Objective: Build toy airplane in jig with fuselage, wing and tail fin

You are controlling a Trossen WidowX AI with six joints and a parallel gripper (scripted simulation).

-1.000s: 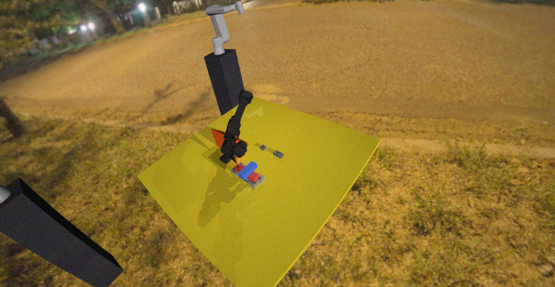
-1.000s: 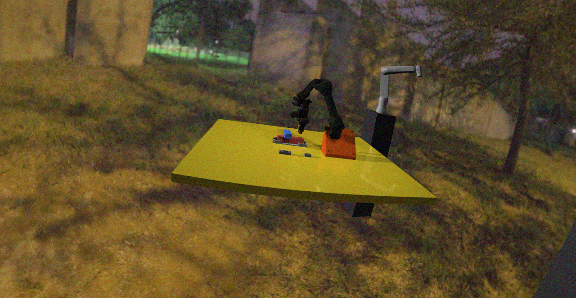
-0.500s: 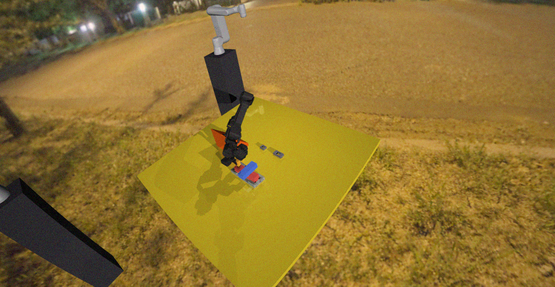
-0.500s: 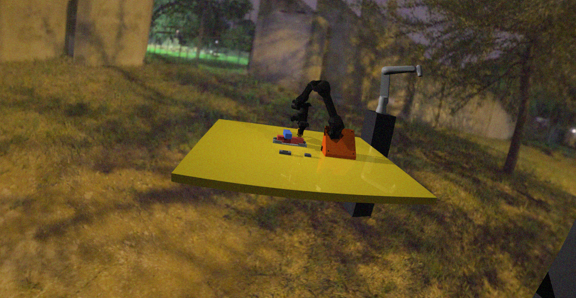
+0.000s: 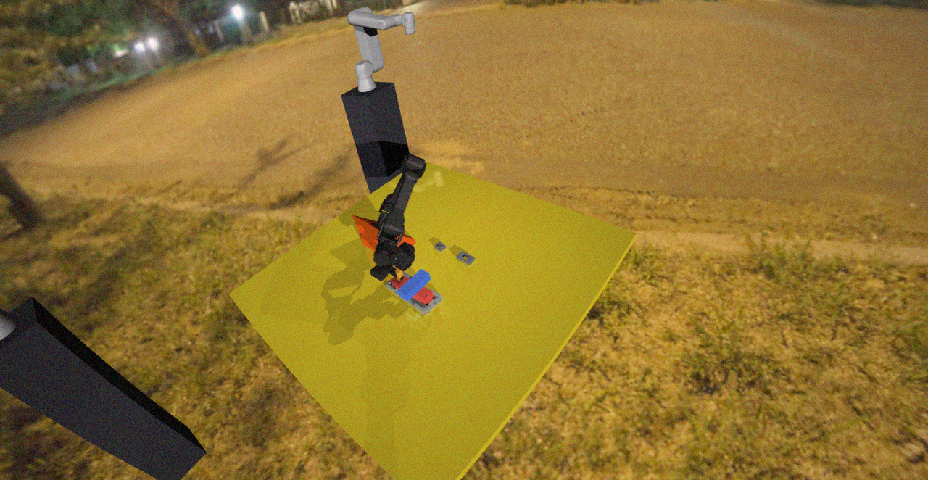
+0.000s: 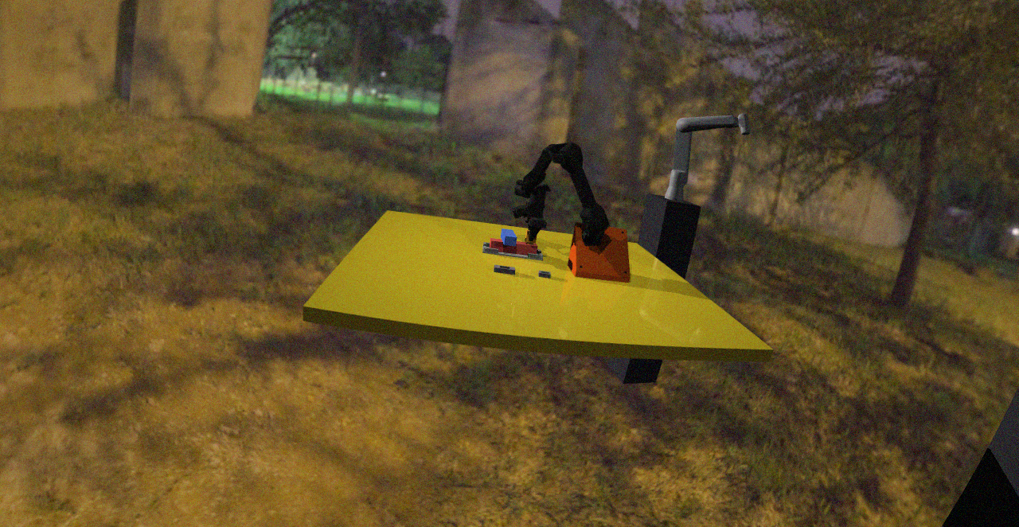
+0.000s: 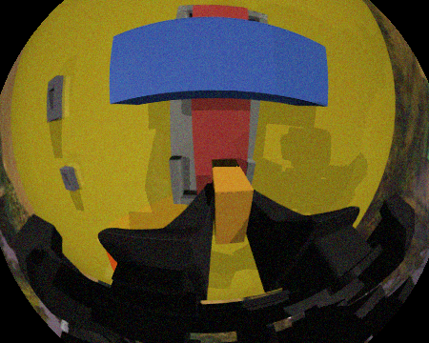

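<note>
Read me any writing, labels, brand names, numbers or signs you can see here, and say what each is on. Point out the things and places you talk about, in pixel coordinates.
There are none I can read.
The yellow table (image 5: 506,347) (image 6: 455,310) (image 7: 114,143), blue wing (image 5: 414,285) (image 6: 509,237) (image 7: 219,59) and orange block (image 6: 602,256) show no lettering.
Any print on the pale grey arm (image 5: 368,48) (image 6: 681,153) is too small or blurred to make out.

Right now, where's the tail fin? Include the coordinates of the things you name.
Wrist view: the orange tail fin (image 5: 399,274) (image 7: 233,205) is clamped in the gripper (image 5: 396,275) (image 6: 532,239) (image 7: 224,187), over the red fuselage's (image 5: 423,296) (image 6: 523,247) (image 7: 220,133) near end, below the blue wing (image 5: 414,285) (image 6: 509,237) (image 7: 219,62) in the image.
</note>
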